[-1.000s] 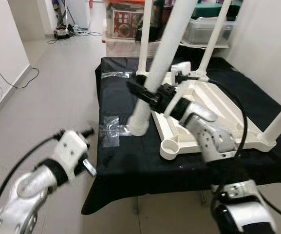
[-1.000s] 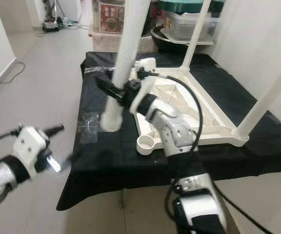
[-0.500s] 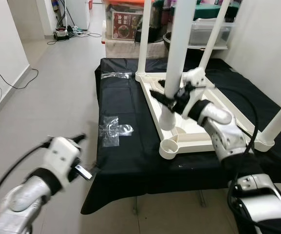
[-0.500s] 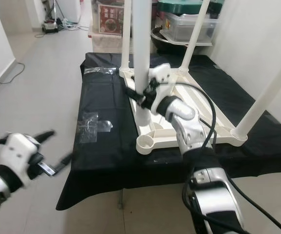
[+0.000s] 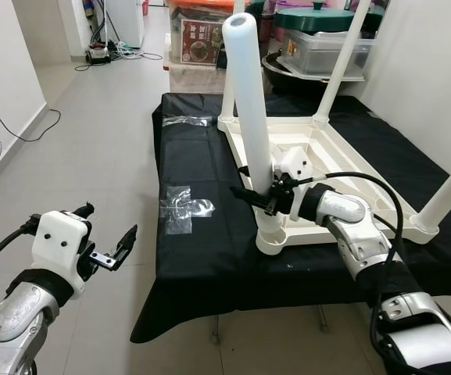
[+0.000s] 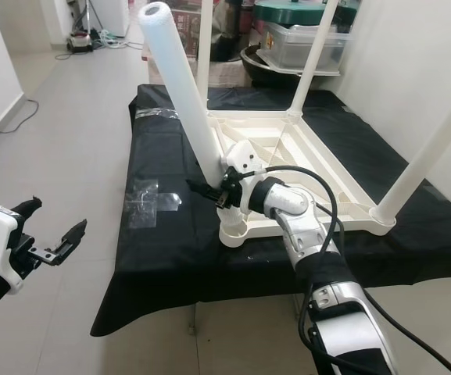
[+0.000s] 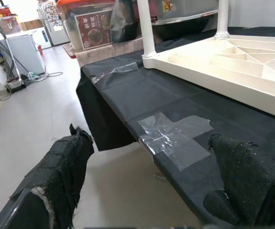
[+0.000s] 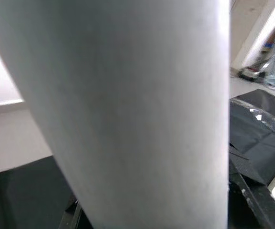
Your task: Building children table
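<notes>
The right gripper (image 5: 263, 197) has its jaws clenched around a white leg (image 5: 252, 133), tilted in the corner socket of the upturned tabletop (image 5: 342, 168) near the worktop's (image 5: 202, 258) front edge. The left gripper (image 5: 106, 238) hovers off the worktop's left edge, jaws released.

A low table under a black cloth (image 5: 202, 258) stands on a grey tiled floor (image 5: 92, 141). On the cloth lies an upturned white tabletop (image 5: 342, 168), legs pointing up. Beside it, clear plastic wrap (image 5: 180, 207) lies flat near the cloth's left edge, and another piece (image 5: 187, 119) at the far corner.
</notes>
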Robot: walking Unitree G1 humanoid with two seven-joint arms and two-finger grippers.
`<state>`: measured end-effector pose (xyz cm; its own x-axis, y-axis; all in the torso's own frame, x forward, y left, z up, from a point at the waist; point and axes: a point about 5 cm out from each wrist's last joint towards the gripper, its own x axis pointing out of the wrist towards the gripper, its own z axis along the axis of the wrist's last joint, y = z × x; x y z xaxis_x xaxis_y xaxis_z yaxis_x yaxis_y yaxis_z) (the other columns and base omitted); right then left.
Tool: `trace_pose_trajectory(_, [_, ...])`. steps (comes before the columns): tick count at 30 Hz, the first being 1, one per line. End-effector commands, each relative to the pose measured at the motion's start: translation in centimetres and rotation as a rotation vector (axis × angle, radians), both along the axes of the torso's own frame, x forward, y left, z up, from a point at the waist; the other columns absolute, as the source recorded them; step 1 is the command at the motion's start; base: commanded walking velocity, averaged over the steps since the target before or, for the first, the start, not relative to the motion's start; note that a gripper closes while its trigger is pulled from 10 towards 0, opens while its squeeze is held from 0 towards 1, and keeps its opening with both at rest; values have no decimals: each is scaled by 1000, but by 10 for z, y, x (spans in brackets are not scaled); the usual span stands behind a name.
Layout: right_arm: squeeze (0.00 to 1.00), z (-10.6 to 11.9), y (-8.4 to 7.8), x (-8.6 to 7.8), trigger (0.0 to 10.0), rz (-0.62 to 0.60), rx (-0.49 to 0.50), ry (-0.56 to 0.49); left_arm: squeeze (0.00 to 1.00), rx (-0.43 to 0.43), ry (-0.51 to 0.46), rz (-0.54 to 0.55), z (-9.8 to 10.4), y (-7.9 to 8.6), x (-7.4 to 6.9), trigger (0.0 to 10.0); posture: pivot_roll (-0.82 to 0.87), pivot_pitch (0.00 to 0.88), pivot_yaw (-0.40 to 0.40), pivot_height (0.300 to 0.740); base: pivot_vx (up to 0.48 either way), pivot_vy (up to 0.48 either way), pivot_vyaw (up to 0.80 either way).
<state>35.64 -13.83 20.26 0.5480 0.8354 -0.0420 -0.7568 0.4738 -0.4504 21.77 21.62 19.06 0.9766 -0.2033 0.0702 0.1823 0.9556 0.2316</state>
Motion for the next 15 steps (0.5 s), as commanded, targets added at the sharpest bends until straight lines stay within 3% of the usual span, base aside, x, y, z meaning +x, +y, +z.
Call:
trace_pose_trajectory(1, [0,3,-2,-1,0,21,-18,-17,0,-4,-4,10,2,1,-2,10000,140,0,-111,740,0,0,0])
trace_pose_trajectory(7, [0,-2,-9,-3,0,34,-74,-24,0,-10,-6,20,2,2,-2,10000,137,0,-109,740,0,0,0])
trace_pose_trajectory(15, [0,-7,-7,-7,0,88,-47,25,0,-16,-10,17,4,1,0,10000,139,0,-104,740,0,0,0])
